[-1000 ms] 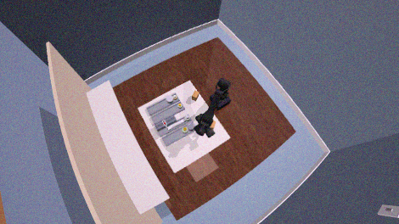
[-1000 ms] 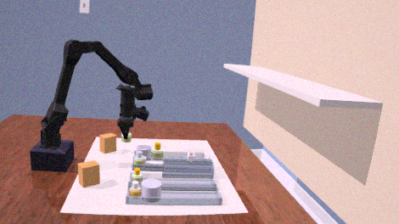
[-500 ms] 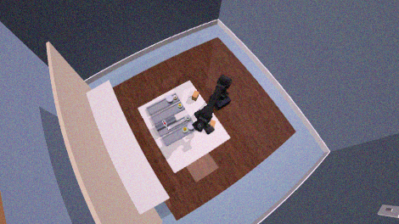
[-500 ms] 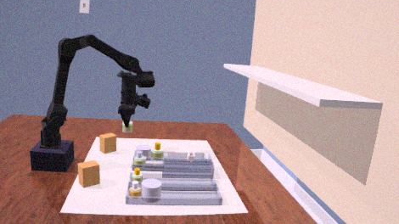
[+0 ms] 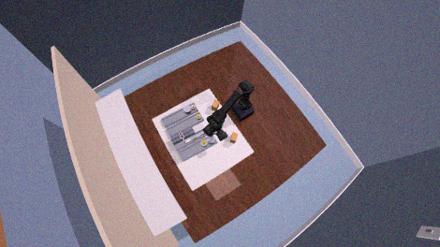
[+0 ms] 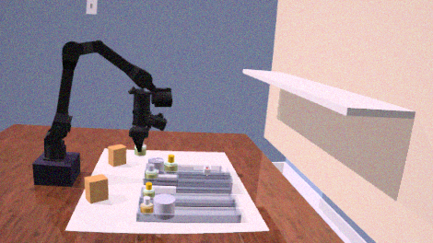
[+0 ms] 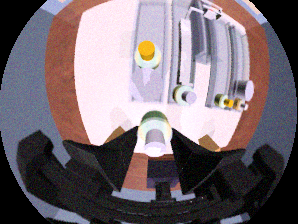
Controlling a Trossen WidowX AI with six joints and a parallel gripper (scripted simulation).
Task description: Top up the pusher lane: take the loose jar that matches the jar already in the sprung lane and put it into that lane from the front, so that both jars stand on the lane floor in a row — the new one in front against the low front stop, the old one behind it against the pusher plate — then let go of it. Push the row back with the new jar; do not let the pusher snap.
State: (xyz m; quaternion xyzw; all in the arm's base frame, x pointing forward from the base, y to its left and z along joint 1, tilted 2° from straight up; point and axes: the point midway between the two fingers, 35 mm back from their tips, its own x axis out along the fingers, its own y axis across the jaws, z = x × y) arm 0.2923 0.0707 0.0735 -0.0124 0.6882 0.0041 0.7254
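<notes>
My gripper point(image 7: 154, 129) point(image 6: 140, 149) is shut on a pale green jar point(image 7: 154, 121) with a grey cap and holds it upright, raised, in front of the lanes. Its fingers are hidden under the arm in the top view. A similar grey-capped green jar point(image 7: 179, 94) point(image 6: 151, 175) stands at the front of a lane with a long white strip point(image 7: 185, 52) behind it. A small white piece with a red mark point(image 6: 207, 170) point(image 5: 182, 136) is farther back. I cannot make out the pusher plate's contact with that jar.
Yellow-capped jars point(image 7: 146, 51) point(image 6: 170, 165) stand in neighbouring lanes, one to each side. A pale-capped amber jar point(image 6: 146, 208) and a grey cylinder point(image 6: 165, 204) stand in the far-side lanes. Two orange blocks point(image 6: 117, 156) point(image 5: 234, 138) stand near the robot. A wall shelf point(image 6: 350, 103) overhangs the back.
</notes>
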